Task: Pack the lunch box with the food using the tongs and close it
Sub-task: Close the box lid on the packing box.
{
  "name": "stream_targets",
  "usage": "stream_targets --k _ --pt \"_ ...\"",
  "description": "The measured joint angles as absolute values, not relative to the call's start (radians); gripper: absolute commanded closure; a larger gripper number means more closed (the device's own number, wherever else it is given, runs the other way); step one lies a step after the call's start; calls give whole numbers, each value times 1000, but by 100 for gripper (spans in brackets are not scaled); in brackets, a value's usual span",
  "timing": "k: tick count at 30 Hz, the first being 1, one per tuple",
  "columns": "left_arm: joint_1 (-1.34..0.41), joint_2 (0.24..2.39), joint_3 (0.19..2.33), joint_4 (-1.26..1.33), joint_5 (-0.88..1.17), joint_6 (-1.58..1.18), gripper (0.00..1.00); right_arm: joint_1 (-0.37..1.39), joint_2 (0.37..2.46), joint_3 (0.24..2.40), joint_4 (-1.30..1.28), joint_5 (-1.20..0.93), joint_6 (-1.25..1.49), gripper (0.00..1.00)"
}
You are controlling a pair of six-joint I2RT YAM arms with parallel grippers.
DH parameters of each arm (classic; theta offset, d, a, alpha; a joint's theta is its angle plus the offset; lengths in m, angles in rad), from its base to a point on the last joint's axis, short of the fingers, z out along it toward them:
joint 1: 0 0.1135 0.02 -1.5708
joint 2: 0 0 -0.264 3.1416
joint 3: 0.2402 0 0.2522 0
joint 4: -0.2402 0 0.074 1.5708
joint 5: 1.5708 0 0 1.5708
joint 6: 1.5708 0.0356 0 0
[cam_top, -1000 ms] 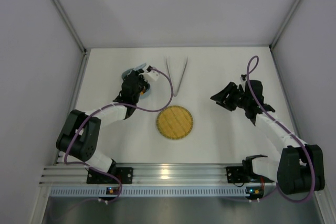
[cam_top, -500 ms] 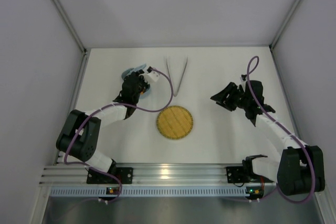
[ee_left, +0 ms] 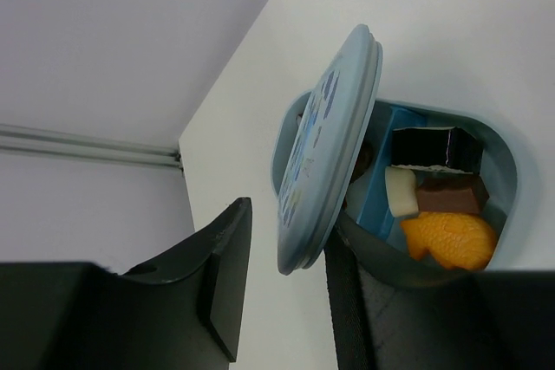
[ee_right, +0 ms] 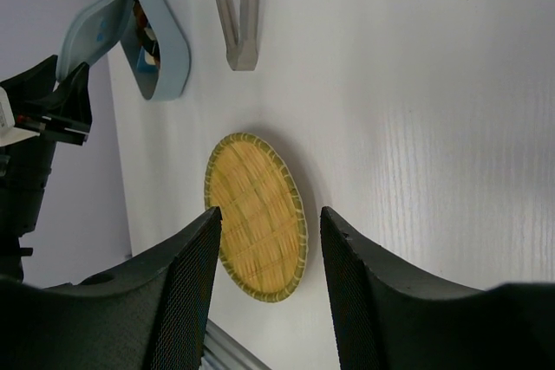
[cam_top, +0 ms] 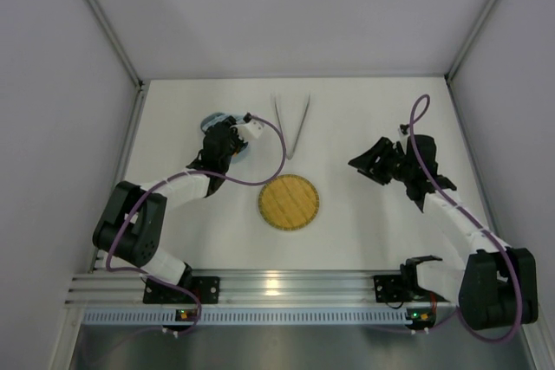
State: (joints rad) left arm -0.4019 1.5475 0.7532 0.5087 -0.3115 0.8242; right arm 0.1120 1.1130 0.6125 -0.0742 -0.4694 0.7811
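Tilted lid (ee_left: 325, 145) inside the left gripper (ee_left: 284, 253)

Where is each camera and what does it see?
Top external: above and behind, looking down on the table; both arms show.
Left wrist: on that arm, facing the lunch box and tilted lid; its fingers show.
Right wrist: on that arm, facing the plate and tongs; its fingers show.
Both wrist views share the lunch box.

- Bright, even light fell on the white table (cam_top: 364, 231); shadows were faint.
- Glare marked the aluminium rail (cam_top: 276, 282).
- The left gripper (ee_left: 279, 296) looked blurred.
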Motion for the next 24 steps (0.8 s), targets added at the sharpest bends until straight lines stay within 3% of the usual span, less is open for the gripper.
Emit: stream_targets --k 24 --pt "-402 1525 893 113 -262 628 50 114 1020 581 -91 -469 780 52"
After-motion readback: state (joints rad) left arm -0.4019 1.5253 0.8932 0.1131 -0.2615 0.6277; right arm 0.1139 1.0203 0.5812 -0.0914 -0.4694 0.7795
